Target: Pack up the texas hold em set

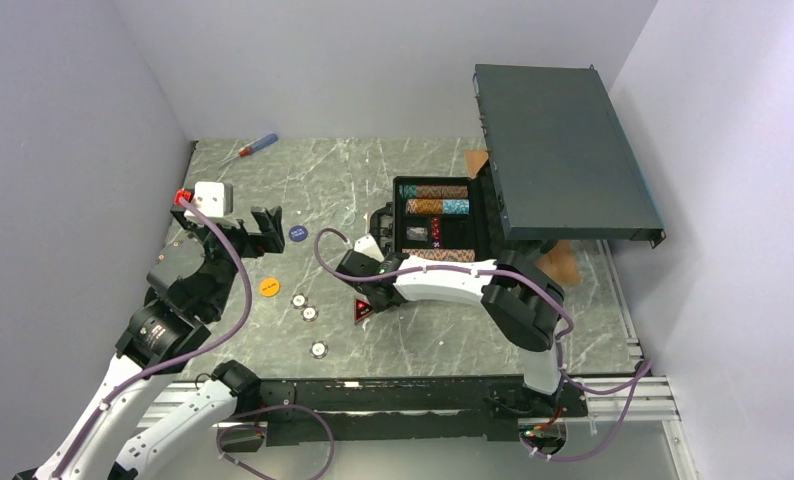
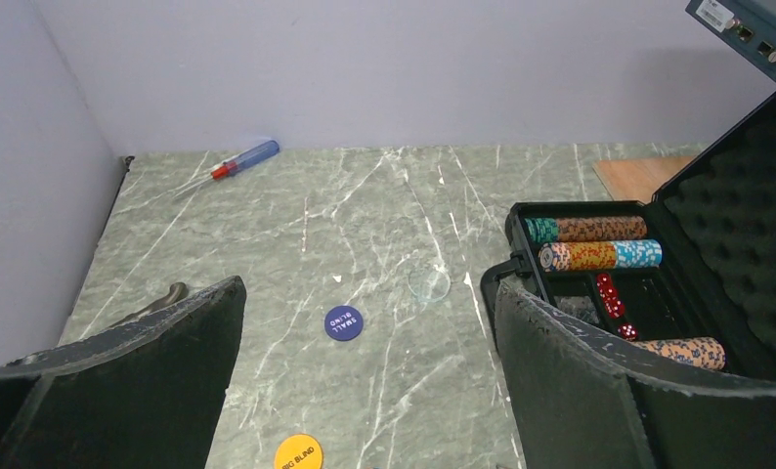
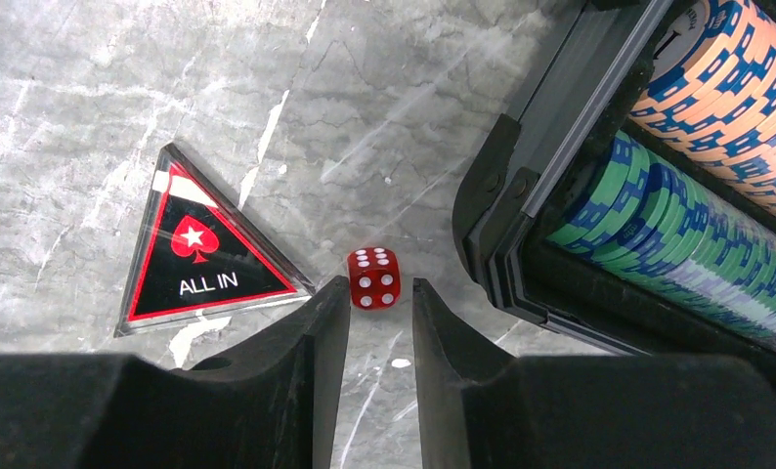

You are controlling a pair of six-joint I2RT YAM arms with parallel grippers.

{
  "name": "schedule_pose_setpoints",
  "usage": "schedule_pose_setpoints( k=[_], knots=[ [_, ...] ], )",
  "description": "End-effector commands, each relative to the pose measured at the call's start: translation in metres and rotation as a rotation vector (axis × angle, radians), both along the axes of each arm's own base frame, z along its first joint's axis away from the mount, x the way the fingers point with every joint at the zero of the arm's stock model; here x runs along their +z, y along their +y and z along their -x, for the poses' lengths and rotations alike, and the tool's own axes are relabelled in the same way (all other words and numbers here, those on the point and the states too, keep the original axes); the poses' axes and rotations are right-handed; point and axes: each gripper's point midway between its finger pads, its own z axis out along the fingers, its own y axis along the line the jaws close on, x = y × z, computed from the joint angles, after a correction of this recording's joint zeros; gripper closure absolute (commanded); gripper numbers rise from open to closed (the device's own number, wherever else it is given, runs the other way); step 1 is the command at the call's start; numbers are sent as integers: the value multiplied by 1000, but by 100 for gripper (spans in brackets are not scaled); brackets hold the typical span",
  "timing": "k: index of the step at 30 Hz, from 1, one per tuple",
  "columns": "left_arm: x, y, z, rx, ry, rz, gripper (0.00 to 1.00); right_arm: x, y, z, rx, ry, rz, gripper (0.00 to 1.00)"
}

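Note:
The small dark case (image 1: 397, 215) lies open mid-table, its foam lid leaning back. It holds rolls of striped chips (image 1: 437, 206) and red dice (image 2: 609, 293). My right gripper (image 3: 381, 288) hangs low by the case's near left corner (image 3: 506, 205), jaws open a narrow gap. A loose red die (image 3: 373, 277) lies on the table just beyond its fingertips, untouched. A black triangular "ALL IN" marker (image 3: 200, 256) lies left of the die. My left gripper (image 2: 369, 303) is wide open and empty above a blue "SMALL BLIND" button (image 2: 343, 322) and an orange "BIG BLIND" button (image 2: 298, 452).
A large flat dark rack box (image 1: 563, 150) overhangs the case at the back right. A red-and-blue screwdriver (image 1: 256, 146) lies at the back left. A white block (image 1: 211, 196) is mounted on the left arm's wrist. Three loose chips (image 1: 310, 313) and a clear disc (image 2: 429, 283) lie on the table.

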Motion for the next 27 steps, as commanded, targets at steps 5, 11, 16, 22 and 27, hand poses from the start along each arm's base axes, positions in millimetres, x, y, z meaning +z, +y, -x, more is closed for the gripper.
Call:
schedule_pose_setpoints(
  k=[5, 11, 16, 22, 27],
  knots=[
    [9, 0, -1, 5, -29, 24, 1, 5, 12, -12, -2, -35, -46, 70],
    [9, 1, -1, 7, -33, 25, 1, 0, 15, -10, 0, -18, -49, 78],
    [7, 1, -2, 12, -27, 14, 1, 4, 18, -10, 3, -13, -56, 85],
    [-11, 4, -16, 66, 0, -46, 1, 54, 24, -22, -7, -84, -101, 100],
    [-33, 8, -33, 147, 56, -115, 0, 115, 15, -53, -85, -197, -159, 100]
  ],
)
